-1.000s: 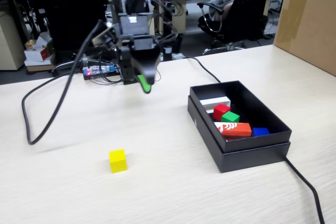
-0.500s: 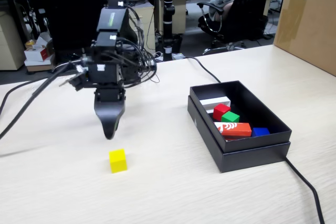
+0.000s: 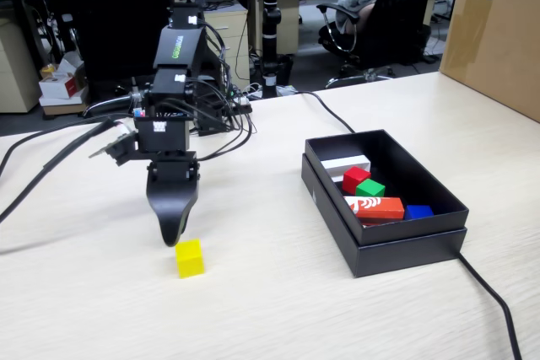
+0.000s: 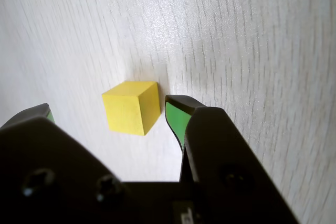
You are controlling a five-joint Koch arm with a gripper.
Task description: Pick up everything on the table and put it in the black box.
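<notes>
- The gripper [image 4: 107,114] points down at the table [image 3: 253,292] with its jaws spread apart; the wrist view shows a clear gap between the green-lined fingertips [image 4: 173,116].
- In the fixed view the gripper [image 3: 171,238] hangs just above and a little left of the yellow cube [image 3: 190,258]; whether a tip touches the cube is hard to say from this angle.
- In the wrist view the yellow cube [image 4: 132,107] sits on the pale wood between the two jaws, closer to the right one, and nothing is clamped on it.
- The black box [image 3: 405,246] stands well to the right of the cube in the fixed view, with its rim open to the top.
- Inside the box lie the red cube [image 3: 353,178] and the green cube [image 3: 370,188], touching or nearly so.
- Beside them in the box are an orange-red oblong block [image 3: 375,206] with a white mark, a blue block [image 3: 418,211] and a white piece [image 3: 345,163] at the far end.
- A black cable [image 3: 489,297] runs over the table from the box's near right corner.
- A big brown carton [image 3: 494,31] stands at the table's far right.
</notes>
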